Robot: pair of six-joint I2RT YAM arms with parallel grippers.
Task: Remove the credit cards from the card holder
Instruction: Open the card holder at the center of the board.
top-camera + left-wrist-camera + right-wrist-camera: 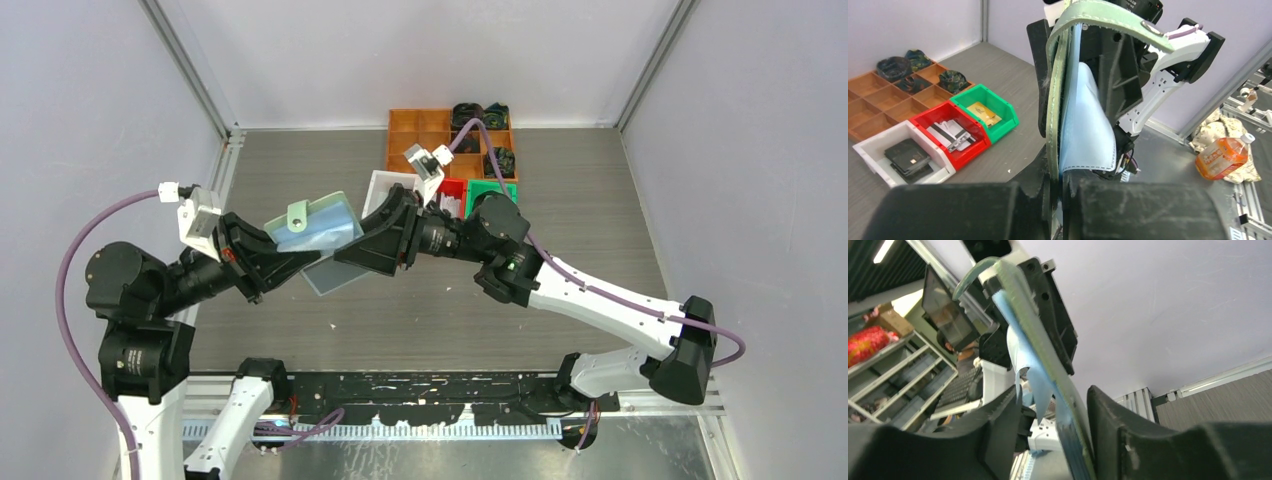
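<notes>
Pincer of the left arm (1057, 187) is pressed together on one edge of the card holder (318, 222). The holder hangs open in the air, and its sage cover and bluish clear pockets stand up from those fingers. Just to the right, the right pincer (1053, 395) meets the holder from its far edge. Its jaws stand apart, one on each face, with a gap on the pocket side. Whether any card sits in the pockets cannot be told.

Beyond the right pincer, three bins stand side by side on the table. The white bin (943, 175) holds black credit cards (908, 157), the red bin (970, 154) holds silvery cards (950, 134), and the green bin (1004, 127) holds a gold-tan card (982, 112). Past them lies an orange tray (878, 111) with dark fabric bundles (893, 67) in some compartments.
</notes>
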